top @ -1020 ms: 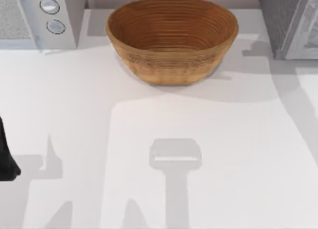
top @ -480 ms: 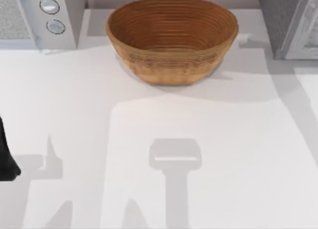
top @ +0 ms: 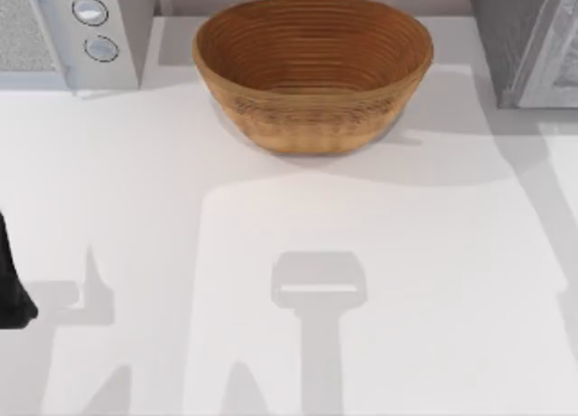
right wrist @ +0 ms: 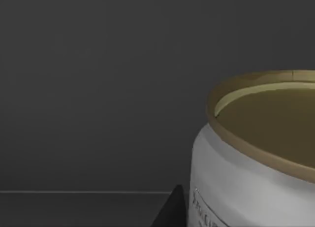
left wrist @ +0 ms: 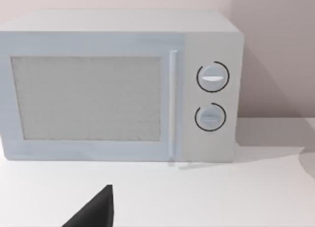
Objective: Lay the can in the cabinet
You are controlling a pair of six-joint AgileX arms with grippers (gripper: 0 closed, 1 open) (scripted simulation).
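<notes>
Fingers on my right arm can't be read as spread or clamped, though the can (right wrist: 256, 158) stands upright close before its wrist against the cabinet's (top: 524, 37) dark interior, worktop's far-right corner.

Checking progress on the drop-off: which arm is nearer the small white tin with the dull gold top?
Right. Its wrist view has the white tin up close against a dark grey surface. The left arm is parked at the table's left edge, facing the pale microwave.
</notes>
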